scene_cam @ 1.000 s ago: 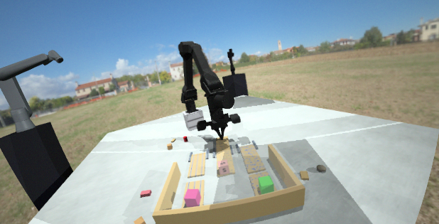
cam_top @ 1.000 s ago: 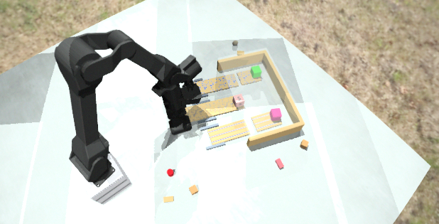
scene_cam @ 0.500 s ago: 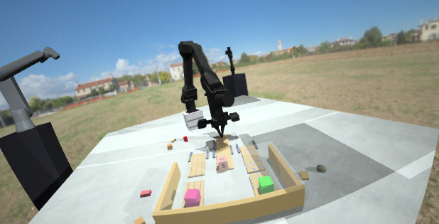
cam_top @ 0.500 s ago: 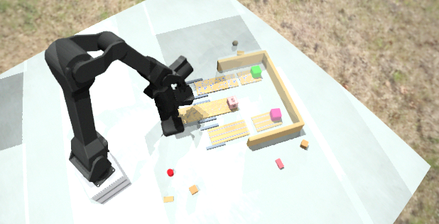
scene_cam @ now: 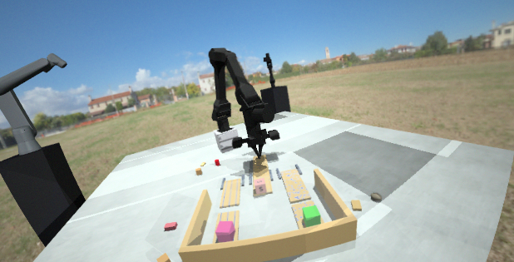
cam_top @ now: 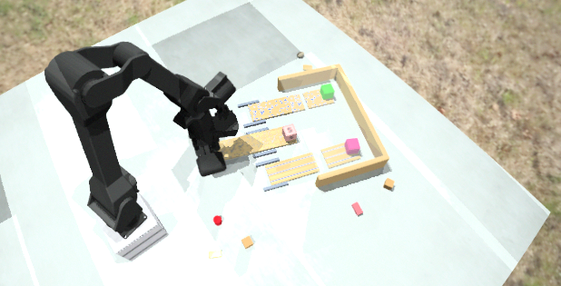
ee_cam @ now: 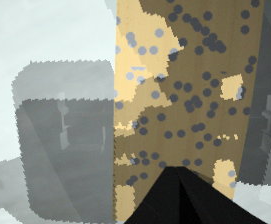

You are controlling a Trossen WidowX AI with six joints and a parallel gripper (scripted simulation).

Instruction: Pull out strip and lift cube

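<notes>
The middle strip is one long dotted piece that runs between its rails and reaches out on the robot's side. The pale pink labelled cube stands on its far end. My gripper is shut and empty, its tips at or just above the strip's near end; contact cannot be told. A dotted strip is parted by a gap from a short piece with a green cube. A striped strip is parted from one with a magenta cube.
A low wooden wall encloses the far side on three sides. Short grey rails flank the strips. A red piece, small blocks and a stone lie around.
</notes>
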